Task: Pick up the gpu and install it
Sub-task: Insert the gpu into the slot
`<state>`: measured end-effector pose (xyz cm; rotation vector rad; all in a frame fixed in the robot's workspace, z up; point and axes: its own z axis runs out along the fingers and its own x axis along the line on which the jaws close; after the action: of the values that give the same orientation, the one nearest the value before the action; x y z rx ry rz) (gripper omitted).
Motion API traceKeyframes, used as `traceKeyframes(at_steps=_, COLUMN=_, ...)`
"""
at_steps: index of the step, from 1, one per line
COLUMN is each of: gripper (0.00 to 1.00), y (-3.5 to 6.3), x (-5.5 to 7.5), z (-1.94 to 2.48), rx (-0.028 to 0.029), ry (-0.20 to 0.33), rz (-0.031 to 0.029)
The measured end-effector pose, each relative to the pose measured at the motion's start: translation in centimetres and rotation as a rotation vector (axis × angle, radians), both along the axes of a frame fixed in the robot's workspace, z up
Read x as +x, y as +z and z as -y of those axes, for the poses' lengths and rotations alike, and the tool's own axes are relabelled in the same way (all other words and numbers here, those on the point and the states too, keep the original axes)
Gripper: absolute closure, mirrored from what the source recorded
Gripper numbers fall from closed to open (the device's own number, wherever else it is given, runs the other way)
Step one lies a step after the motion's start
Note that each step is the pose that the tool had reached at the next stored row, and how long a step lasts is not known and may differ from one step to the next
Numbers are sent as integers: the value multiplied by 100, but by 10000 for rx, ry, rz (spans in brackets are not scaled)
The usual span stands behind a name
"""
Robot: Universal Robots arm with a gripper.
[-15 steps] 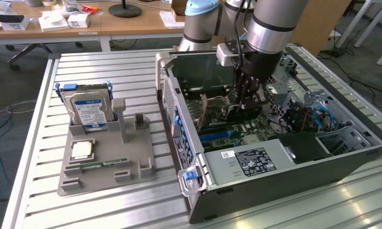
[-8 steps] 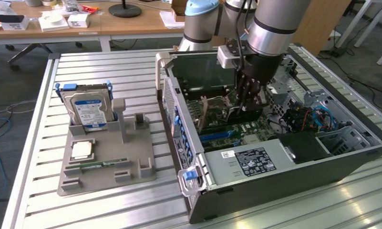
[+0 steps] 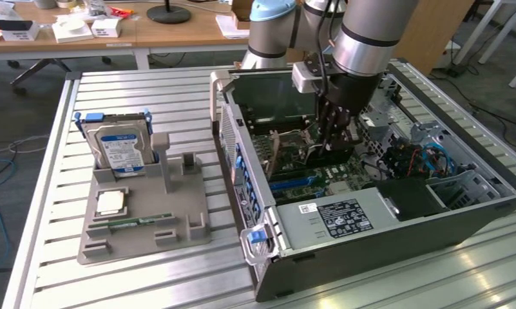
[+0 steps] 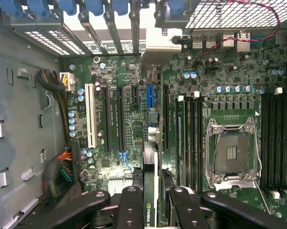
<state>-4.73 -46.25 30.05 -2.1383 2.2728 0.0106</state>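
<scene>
My gripper [image 3: 331, 143] reaches down into the open computer case [image 3: 464, 219], above the green motherboard [image 3: 326, 175]. In the wrist view the gripper [image 4: 155, 212] is shut on the gpu [image 4: 152, 205], a thin black card seen edge-on with a green logo, clamped between the black fingers [image 4: 131, 210]. The card runs in line with the blue expansion slot [image 4: 150, 98] on the motherboard [image 4: 110, 167]. Whether its lower edge touches the slot I cannot tell. Black expansion slots [image 4: 119, 114] lie beside the blue one.
A grey holder [image 3: 146, 228] on the exterior view's left carries a silver hard drive [image 3: 120, 145], a square chip [image 3: 111, 203] and a green RAM stick [image 3: 142, 222]. In the case sit a CPU socket [image 4: 231, 155], memory slots [image 4: 274, 143], wire bundles [image 4: 62, 174] and blue rear clips [image 4: 93, 7].
</scene>
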Motion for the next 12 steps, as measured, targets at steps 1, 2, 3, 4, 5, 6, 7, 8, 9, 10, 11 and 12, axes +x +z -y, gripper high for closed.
traceKeyframes(at_steps=1, gripper=75, y=-2, x=0, z=0, rx=2, ry=0, rz=0)
traceKeyframes(at_steps=2, gripper=75, y=-10, x=0, z=0, rx=7, ry=0, rz=2)
traceKeyframes(at_steps=3, gripper=75, y=-17, x=0, z=0, rx=5, ry=-1, rz=1)
traceKeyframes(at_steps=4, gripper=75, y=-24, x=0, z=0, rx=2, ry=0, rz=0)
traceKeyframes(at_steps=5, gripper=75, y=-34, x=0, z=0, rx=4, ry=0, rz=0)
traceKeyframes(at_steps=6, gripper=75, y=-45, x=0, z=0, rx=5, ry=0, rz=1)
traceKeyframes(at_steps=7, gripper=75, y=-55, x=0, z=0, rx=5, ry=0, rz=0)
traceKeyframes(at_steps=8, gripper=75, y=-64, x=-1, z=0, rx=4, ry=-1, rz=0)
traceKeyframes(at_steps=9, gripper=75, y=-73, x=-1, z=0, rx=5, ry=-1, rz=0)
traceKeyframes(at_steps=10, gripper=75, y=-80, x=-1, z=0, rx=5, ry=-1, rz=0)
traceKeyframes(at_steps=11, gripper=75, y=-85, x=-1, z=0, rx=4, ry=-1, rz=-1)
traceKeyframes(at_steps=12, gripper=75, y=-85, x=-1, z=0, rx=1, ry=-1, rz=-1)
